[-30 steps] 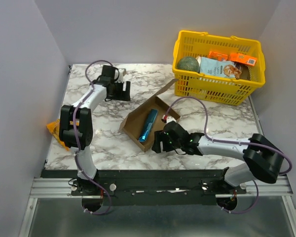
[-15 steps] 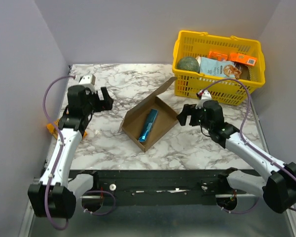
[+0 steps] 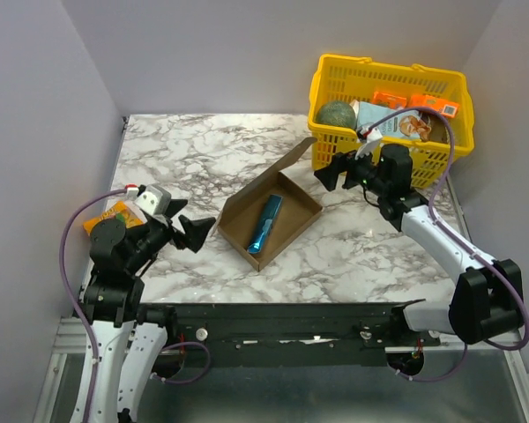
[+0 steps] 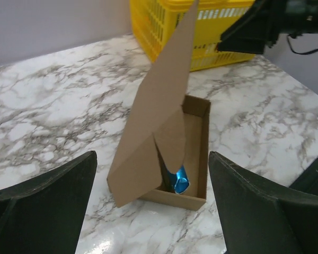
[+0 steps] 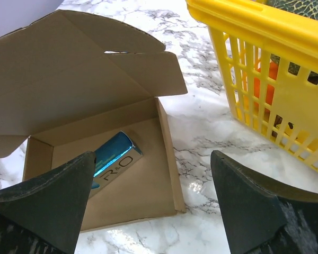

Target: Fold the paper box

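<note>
The paper box (image 3: 286, 220) is a shallow brown cardboard box in the middle of the table, its lid (image 3: 282, 166) standing open toward the back. A blue tube-shaped packet (image 3: 266, 223) lies inside it. The box also shows in the left wrist view (image 4: 193, 153) and the right wrist view (image 5: 143, 185). My left gripper (image 3: 194, 234) is open and empty, just left of the box. My right gripper (image 3: 331, 173) is open and empty, raised at the box's back right near the basket.
A yellow plastic basket (image 3: 383, 150) with a green round item, snack bags and orange packets stands at the back right. A small orange snack packet (image 3: 115, 214) lies at the table's left edge, by the left arm.
My left arm has swung back from the far left to the near left, now facing the box. My right arm has moved from the box's front right up to the basket side.
</note>
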Controlling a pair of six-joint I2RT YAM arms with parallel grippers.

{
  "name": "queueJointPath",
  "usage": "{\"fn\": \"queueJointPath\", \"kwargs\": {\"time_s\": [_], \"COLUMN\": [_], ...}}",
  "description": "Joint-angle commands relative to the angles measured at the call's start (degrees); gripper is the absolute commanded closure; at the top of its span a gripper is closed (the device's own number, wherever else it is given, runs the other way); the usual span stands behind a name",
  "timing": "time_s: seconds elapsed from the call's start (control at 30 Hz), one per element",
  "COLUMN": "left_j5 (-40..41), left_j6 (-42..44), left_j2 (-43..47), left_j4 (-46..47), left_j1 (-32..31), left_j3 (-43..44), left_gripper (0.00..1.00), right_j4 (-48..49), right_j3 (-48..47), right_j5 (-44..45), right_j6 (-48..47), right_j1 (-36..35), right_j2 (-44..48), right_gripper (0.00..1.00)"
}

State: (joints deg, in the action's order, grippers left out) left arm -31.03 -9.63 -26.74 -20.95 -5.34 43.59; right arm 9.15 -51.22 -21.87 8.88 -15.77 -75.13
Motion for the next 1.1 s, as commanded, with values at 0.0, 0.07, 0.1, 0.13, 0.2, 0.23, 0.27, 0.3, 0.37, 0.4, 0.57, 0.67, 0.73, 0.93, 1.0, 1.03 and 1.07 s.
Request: {"fn": "queueJointPath", "kwargs": {"time_s": [0.0,0.07,0.1,0.13,0.2,0.23,0.27,0.3,0.37,0.4,0.57,0.67,0.73,0.93,1.0,1.03,1.07], "left_j5": [-8.3,-9.2,-9.4,-8.4,-6.3,-4.3,-4.0,-3.7,-2.2,-0.6,15.8,25.5,32.6,36.2,35.9,34.6,34.5], "left_j6": [4.6,4.7,4.7,5.1,5.8,6.0,5.9,5.3,4.3,4.3,5.2,5.2,5.8,8.1,9.3,9.8,11.5], "left_j2": [1.1,-0.3,-2.2,-3.0,-4.8,-5.3,-5.9,-6.7,-7.8,-9.0,-13.2,-14.0,-14.7,-16.3,-16.2,-15.9,-15.6], "left_j4": [-4.9,-5.3,-5.3,-5.2,-5.3,-5.2,-4.8,-4.2,-2.1,-1.7,-2.8,-3.0,-3.9,-4.3,-3.3,-2.9,-2.4], "left_j1": [-1.2,-1.9,-2.2,-2.6,-4.3,-5.0,-5.8,-7.5,-9.8,-13.4,-22.6,-24.5,-24.9,-25.7,-25.7,-25.7,-25.7], "left_j3": [0.5,1.1,1.6,1.8,2.7,3.0,3.2,3.3,3.1,3.2,4.9,5.2,5.4,5.7,5.5,5.4,5.2], "left_gripper": [0.03,0.03,0.03,0.05,0.07,0.08,0.08,0.08,0.08,0.08,0.10,0.20,0.26,0.50,0.56,0.62,0.65], "right_j4": [1.5,1.7,2.0,2.0,2.2,2.4,2.5,2.5,2.5,2.5,2.5,2.5,2.5,2.5,2.5,2.5,2.5], "right_j3": [0.6,1.6,1.7,1.9,2.6,3.0,3.2,3.6,3.8,3.8,3.8,4.2,4.4,4.6,4.6,4.6,4.6], "right_j5": [-2.9,-2.9,-2.9,-2.9,-3.0,-3.0,-2.9,-2.7,-2.1,-1.8,-1.2,-0.9,-0.5,0.8,0.9,0.8,0.8], "right_j6": [-0.7,-0.4,-0.2,-0.1,0.1,0.1,0.1,0.1,0.2,0.3,0.4,0.3,0.3,0.2,-0.7,-1.0,-1.0], "right_j1": [1.2,1.4,1.4,1.4,1.4,1.4,1.4,1.5,1.4,1.4,1.5,1.5,1.5,1.6,1.6,1.5,1.6], "right_j2": [-0.7,-0.5,-0.4,-0.1,0.3,0.8,0.9,1.0,1.1,1.2,1.4,2.2,2.7,2.7,2.5,2.4,2.1], "right_gripper": [0.03,0.04,0.04,0.03,0.04,0.04,0.04,0.04,0.04,0.03,0.03,0.03,0.03,0.03,0.03,0.03,0.03]}}
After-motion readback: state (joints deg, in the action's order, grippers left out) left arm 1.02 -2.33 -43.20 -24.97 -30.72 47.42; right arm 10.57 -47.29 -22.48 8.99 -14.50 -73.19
